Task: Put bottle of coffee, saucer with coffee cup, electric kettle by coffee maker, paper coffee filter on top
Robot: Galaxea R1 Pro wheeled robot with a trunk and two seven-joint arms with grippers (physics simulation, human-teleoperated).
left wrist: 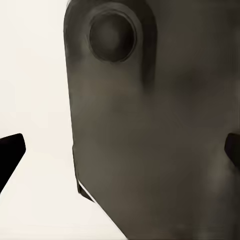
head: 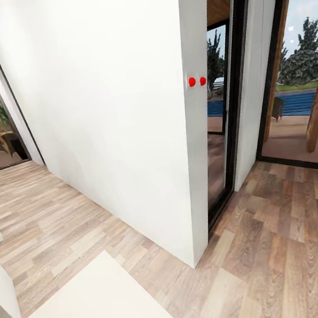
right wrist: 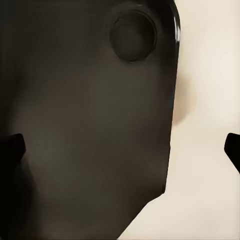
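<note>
1. I'm seeing a dark robot panel (left wrist: 150, 140) close against the left fingers (left wrist: 12, 155), whose tips sit spread wide, empty; the right fingers (right wrist: 232, 150) likewise.
2. I'm facing a white wall (head: 107, 115); no coffee things are in sight.
3. I'm risking clipping the wall corner (head: 196, 262) or the white bench (head: 94, 309) while turning.

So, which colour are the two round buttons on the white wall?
The round buttons are red, seen best in the head view.

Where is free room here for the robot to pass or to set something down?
The wood floor is bare between the white wall corner and the glass doors, and also left of the wall. A pale flat surface lies bare nearest the camera.
</note>
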